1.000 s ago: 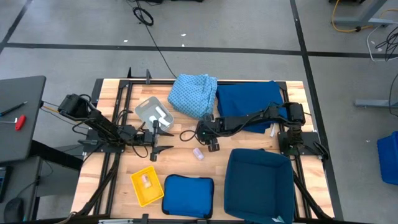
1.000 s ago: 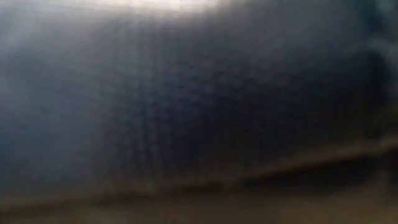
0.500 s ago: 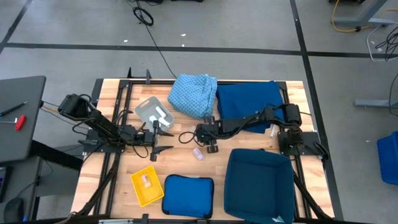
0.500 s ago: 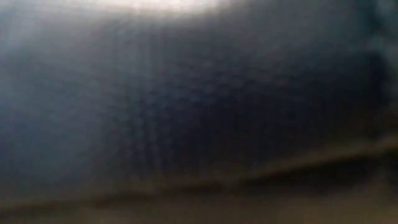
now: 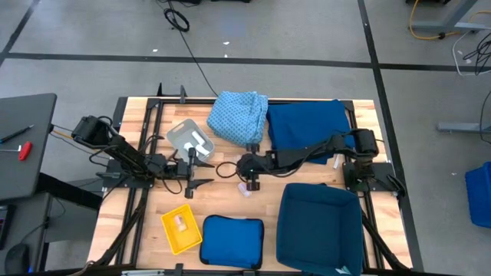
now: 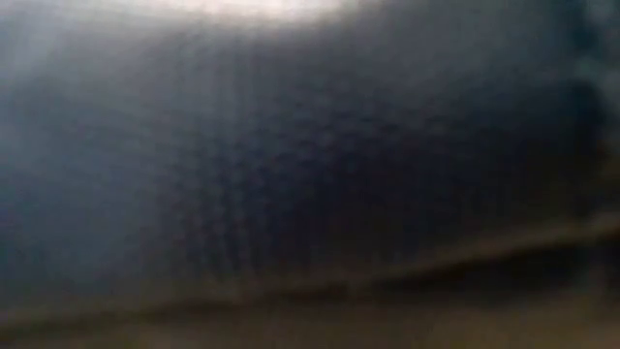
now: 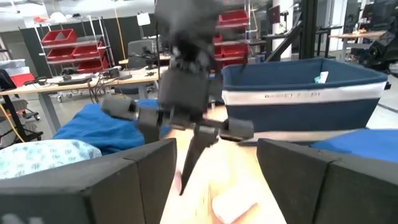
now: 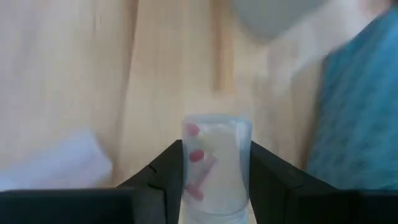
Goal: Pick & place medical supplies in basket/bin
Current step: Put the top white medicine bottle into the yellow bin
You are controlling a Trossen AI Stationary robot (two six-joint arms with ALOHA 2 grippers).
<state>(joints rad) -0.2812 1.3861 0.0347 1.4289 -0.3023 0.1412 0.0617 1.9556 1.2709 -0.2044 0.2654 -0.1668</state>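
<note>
Right gripper (image 5: 247,182), which has crept leftward across mid-table over the last second, now hangs right over the pale packet (image 8: 216,163), fingers closed on either side, pinching it; left gripper (image 5: 201,173) waits open beside the grey tray (image 5: 184,135).

The low view is wholly blurred, dark blue-grey, nothing identifiable; the packet (image 8: 216,163) at bottom centre of the right wrist view is cut by the frame edge; its red markings are unreadable; the tray's (image 5: 186,137) contents in the high view's upper left are too small to tell.
</note>
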